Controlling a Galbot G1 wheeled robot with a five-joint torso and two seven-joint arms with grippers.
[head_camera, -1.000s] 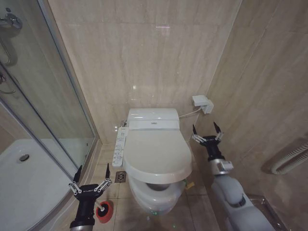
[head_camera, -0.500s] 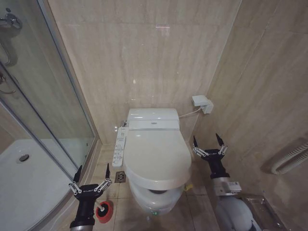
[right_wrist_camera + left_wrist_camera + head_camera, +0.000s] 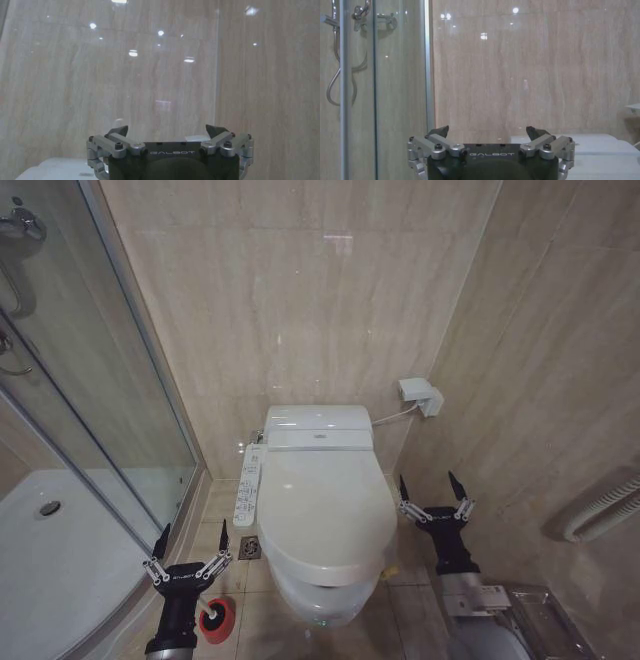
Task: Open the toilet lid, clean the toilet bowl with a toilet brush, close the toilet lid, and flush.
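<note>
The glossy white toilet lid (image 3: 322, 505) lies down over the toilet bowl (image 3: 315, 602), whose front rim shows below it. My right gripper (image 3: 432, 492) stands open beside the lid's right edge, touching nothing, fingers pointing up at the wall. Low on the left, my left gripper (image 3: 190, 542) is open and empty, just above a red round holder cup (image 3: 218, 621) on the floor. The toilet brush is hidden. In the wrist views both the left gripper (image 3: 490, 131) and the right gripper (image 3: 170, 129) face the tiled wall with nothing between their fingers.
A white button panel (image 3: 248, 483) runs along the toilet's left side, above a floor drain (image 3: 250, 548). The glass shower screen (image 3: 110, 390) and white shower tray (image 3: 50, 560) close the left. A wall box (image 3: 420, 395) and a ribbed rail (image 3: 600, 515) sit on the right wall.
The lid has settled lower onto the bowl, closing the dark gap under its front. My right gripper has drawn back along the toilet's right side. The left arm has not moved.
</note>
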